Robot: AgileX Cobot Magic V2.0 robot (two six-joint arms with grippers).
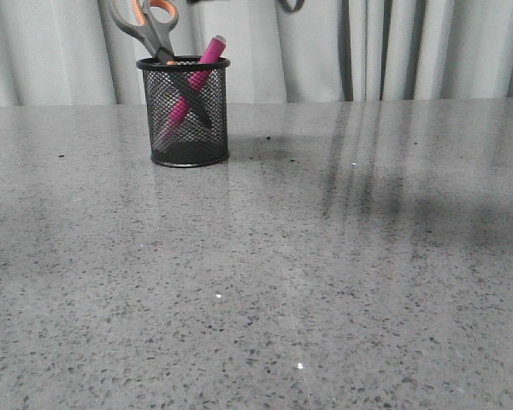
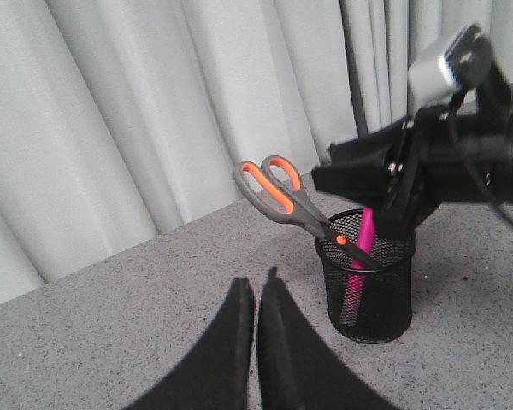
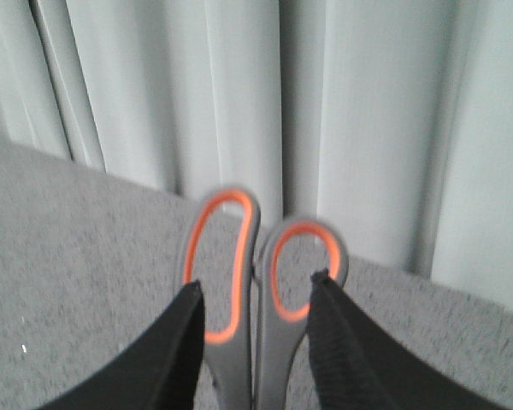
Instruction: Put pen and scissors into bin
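Note:
The bin (image 1: 186, 111), a black wire-mesh cup, stands on the grey table at the back left. The scissors (image 1: 150, 26) stand in it blades down, with the grey and orange handles leaning out to the left. The pink pen (image 1: 198, 73) leans in it to the right. The left wrist view shows the bin (image 2: 369, 282), scissors (image 2: 284, 195) and pen (image 2: 362, 243) too. My right gripper (image 3: 256, 286) is open, with the scissors handles (image 3: 239, 282) seen between its fingers; it holds nothing. My left gripper (image 2: 256, 280) is shut and empty, above the table near the bin.
The speckled grey table (image 1: 282, 273) reaches back to a pale pleated curtain (image 1: 368, 51). In the left wrist view my right arm (image 2: 445, 158) with its camera hangs over the bin.

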